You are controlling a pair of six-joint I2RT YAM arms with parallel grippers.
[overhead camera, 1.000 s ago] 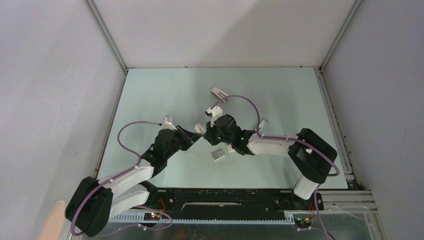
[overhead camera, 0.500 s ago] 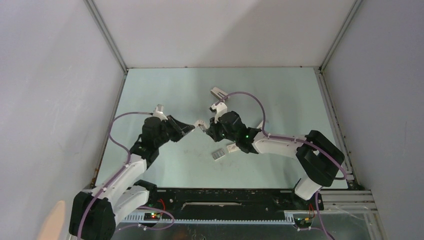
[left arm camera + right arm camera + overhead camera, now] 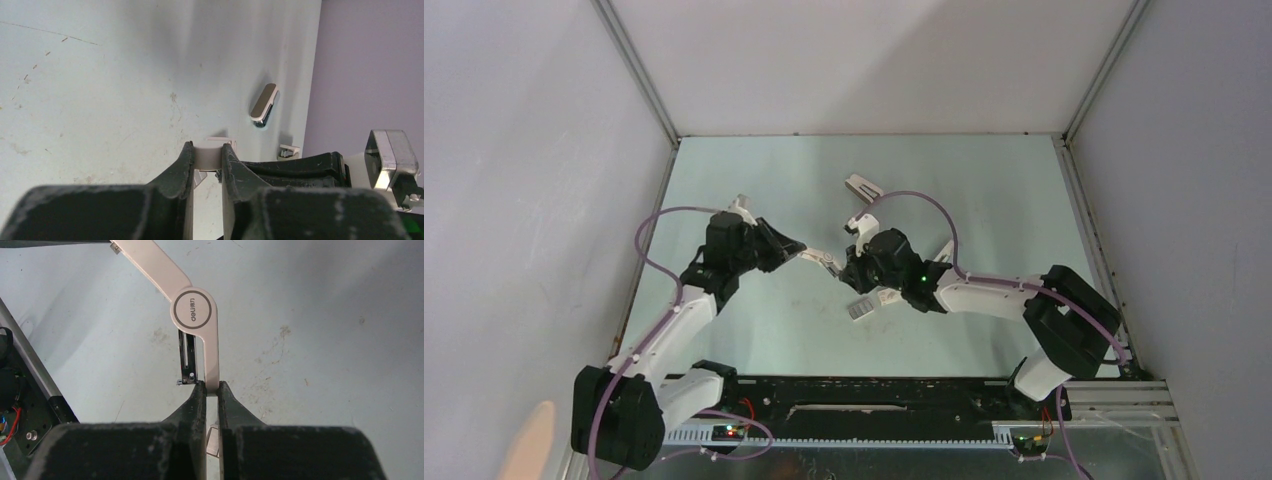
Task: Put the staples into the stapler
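The slim pale stapler (image 3: 822, 260) hangs above the table between both grippers, swung open at its round hinge (image 3: 194, 314). My left gripper (image 3: 800, 251) is shut on one end of it, seen as a pale block (image 3: 207, 156) between the fingers. My right gripper (image 3: 845, 272) is shut on the other arm (image 3: 212, 365), next to the bare metal staple channel (image 3: 189, 357). The staples (image 3: 860, 309), a small grey ribbed block, lie on the table just near of the right gripper.
A broader white stapler (image 3: 861, 186) lies farther back at the middle. A small white object (image 3: 946, 248) lies right of the right wrist. A brown-topped stapler (image 3: 264, 105) and a small white piece (image 3: 289, 150) show in the left wrist view. Walls enclose three sides.
The left arm has pulled back to the left and away, and the stapler's two halves have spread open between the grippers. The right gripper stayed about where it was.
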